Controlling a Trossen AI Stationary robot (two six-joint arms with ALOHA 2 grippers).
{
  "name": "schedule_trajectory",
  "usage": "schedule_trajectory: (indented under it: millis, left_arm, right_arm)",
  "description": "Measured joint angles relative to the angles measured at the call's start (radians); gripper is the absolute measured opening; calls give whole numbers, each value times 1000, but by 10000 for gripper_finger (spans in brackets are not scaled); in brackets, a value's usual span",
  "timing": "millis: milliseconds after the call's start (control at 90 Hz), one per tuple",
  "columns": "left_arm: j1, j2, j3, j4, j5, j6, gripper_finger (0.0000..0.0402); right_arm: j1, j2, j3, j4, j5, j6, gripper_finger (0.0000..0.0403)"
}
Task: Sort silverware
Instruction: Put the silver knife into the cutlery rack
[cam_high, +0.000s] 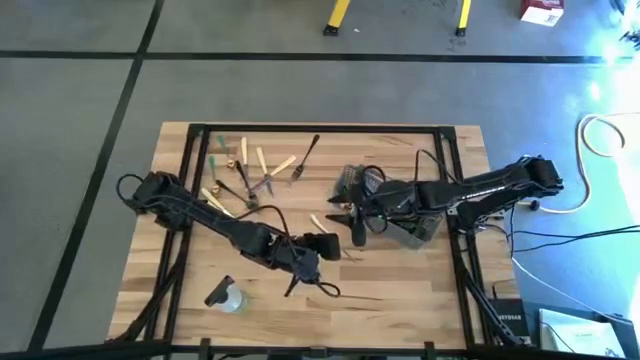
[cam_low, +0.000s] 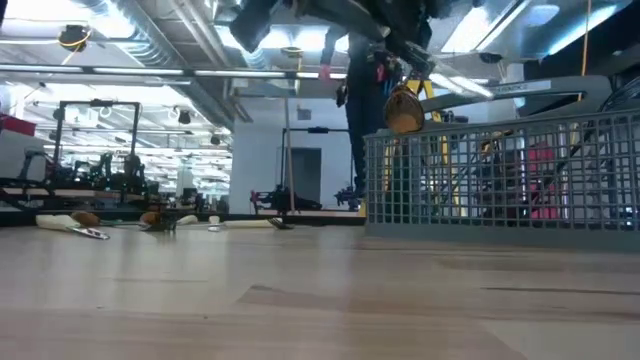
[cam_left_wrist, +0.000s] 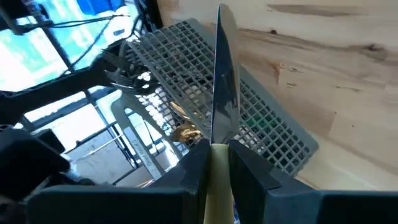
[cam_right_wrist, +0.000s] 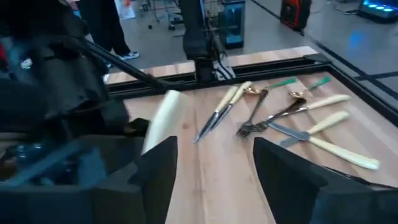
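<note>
**Silverware: one knife held, basket straight ahead of it**

The knife (cam_left_wrist: 225, 87) is in the left gripper (cam_left_wrist: 217, 149), whose fingers are closed tight on its pale handle. The blade sticks straight out in front of the fingers. In the left wrist view the blade's long axis runs up the middle of the frame and crosses the grey mesh of the basket (cam_left_wrist: 186, 56), so the basket lies directly along the way the knife points.

In the high view this gripper sits low of centre on the table, with the basket up and to its right under the right arm. The left arm already has the knife, but the drop looks like the right arm's job: probably take the knife from the left gripper, carry it over the rim and sort it into a compartment. Which compartment cannot be told.

The right gripper (cam_right_wrist: 214, 162) hangs just left of the basket, its fingers spread wide and holding nothing. Some of the other silverware is already in the basket; the rest lies loose in the table's upper left, well apart from the basket.
</note>
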Motion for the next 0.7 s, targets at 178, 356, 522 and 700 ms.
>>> schedule_trajectory:
  millis: [178, 356, 522, 700]
  left_arm:
    - [9, 0, 0, 2, 2, -1, 40]
    - [9, 0, 0, 3, 10, -8, 40]
    - [9, 0, 0, 6, 12, -26, 40]
    - [9, 0, 0, 18, 13, -26, 40]
  right_arm:
    - [0, 64, 0, 61, -23, 21, 195]
    - [0, 88, 0, 114, -53, 21, 195]
    - [0, 83, 0, 110, -51, 21, 195]
    - [0, 59, 0, 98, -60, 18, 195]
